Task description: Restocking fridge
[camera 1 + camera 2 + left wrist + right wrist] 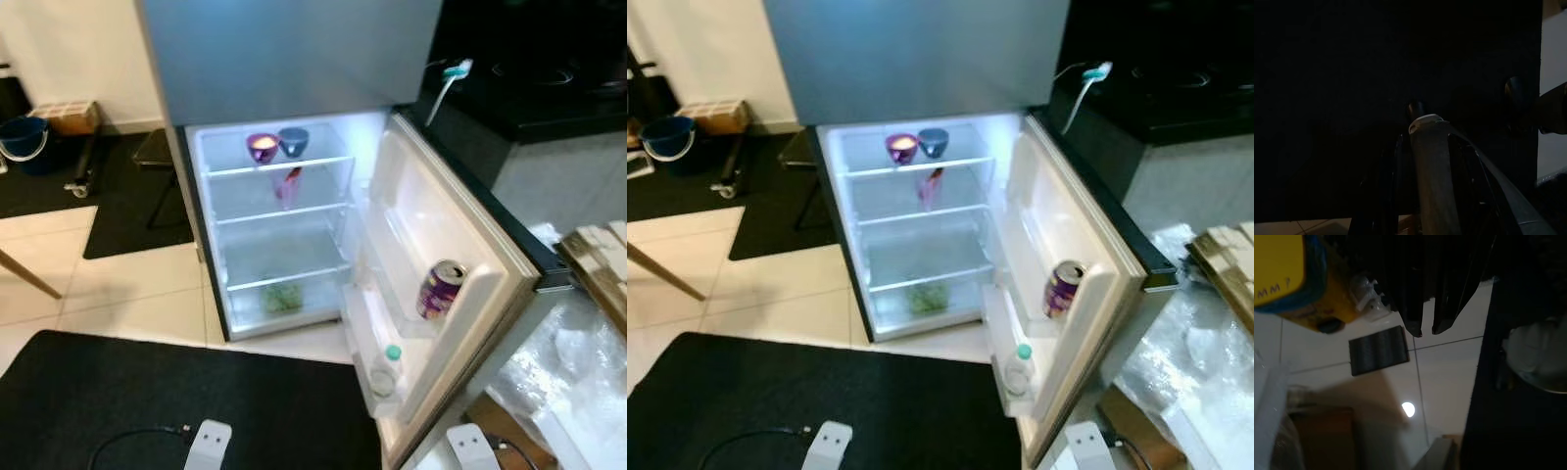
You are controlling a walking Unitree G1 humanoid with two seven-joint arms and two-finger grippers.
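**Open fridge, both arms low**

White floor tiles (127,294) and a black mat (147,401) lie before the fridge (284,59), whose lower door (441,225) is swung wide to the robot's right, lit from inside. Its grey upper door is closed. Clear shelves hold a purple bowl (263,147) and a blue bowl (293,141) side by side on the top one, something pink (288,186) below them, and something green (283,297) on the bottom. In the door racks a purple can (441,289) leans on the upper ledge, and a clear bottle with a green cap (385,370) stands in the lowest pocket.

Silver wrists show at the bottom edge of the head views, well short of the fridge.

From the left wrist, the scene is very dark: the left gripper (1415,161) holds nothing, and a pale shape with a white rim shows beside the dark fingers against the black mat.

From the right wrist, the right gripper (1427,328) points down at the tiles, its two black fingertips (1413,325) close together with only a thin slit between and nothing held. Just beyond them a dark ribbed rectangular pad (1378,350) lies on the tile, and off to one side sits a yellow package with a blue edge (1283,274).
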